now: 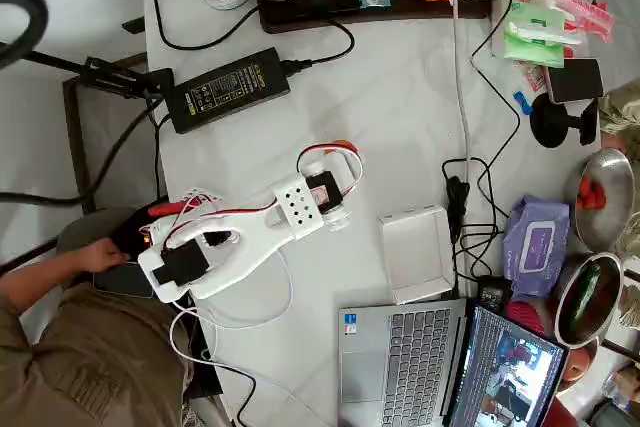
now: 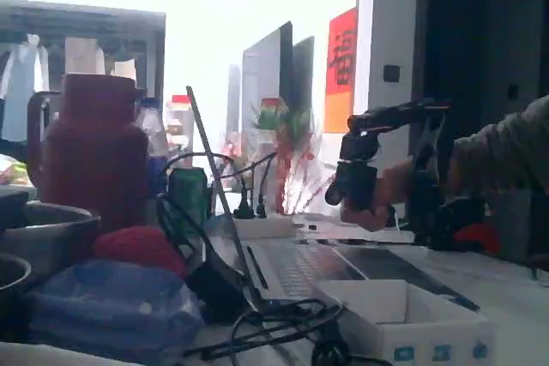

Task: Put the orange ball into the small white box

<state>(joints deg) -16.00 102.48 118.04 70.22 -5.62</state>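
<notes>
Your white gripper [image 1: 343,159] has its fingers around the small matte orange ball [image 1: 340,147] on the tabletop [image 1: 400,97], grip unclear; lift and carry to the shallow white cardboard box [image 1: 415,252] remain.

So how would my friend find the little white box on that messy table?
Find the silver laptop at the table's bottom edge in the overhead view. Just above its keyboard lies the small white box, between the white robot arm and the purple wipes packet. It is white, low-walled and open on top.

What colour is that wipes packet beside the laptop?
Purple with a white label; the wipes packet shows best in the overhead view.
</notes>
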